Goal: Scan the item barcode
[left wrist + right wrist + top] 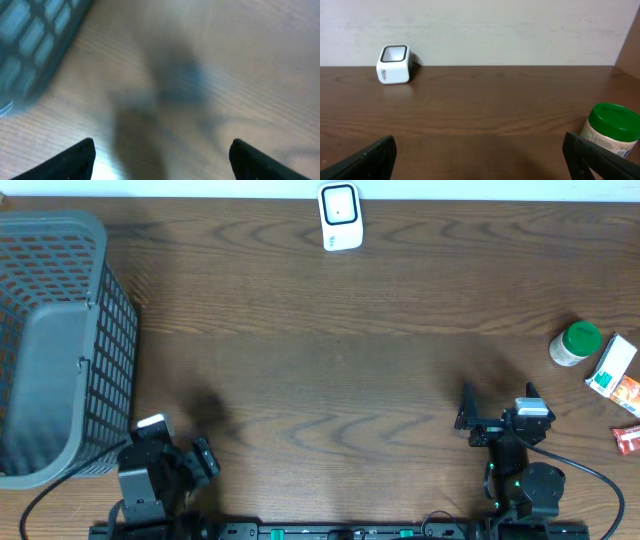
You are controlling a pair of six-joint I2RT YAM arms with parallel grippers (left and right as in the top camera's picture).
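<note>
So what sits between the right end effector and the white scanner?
Nothing: only bare wooden table between the right end effector and the scanner, seen in the overhead and right wrist views.

The black two-finger left claw [182, 448] sits low at the near left, angled rightward, its jaws spread wide and empty; the black two-finger right claw [498, 406] sits near right, level, pointing forward, jaws fully apart, holding nothing

White scanner [340, 217] upright; green-lidded jar [575, 343] far right.
</note>
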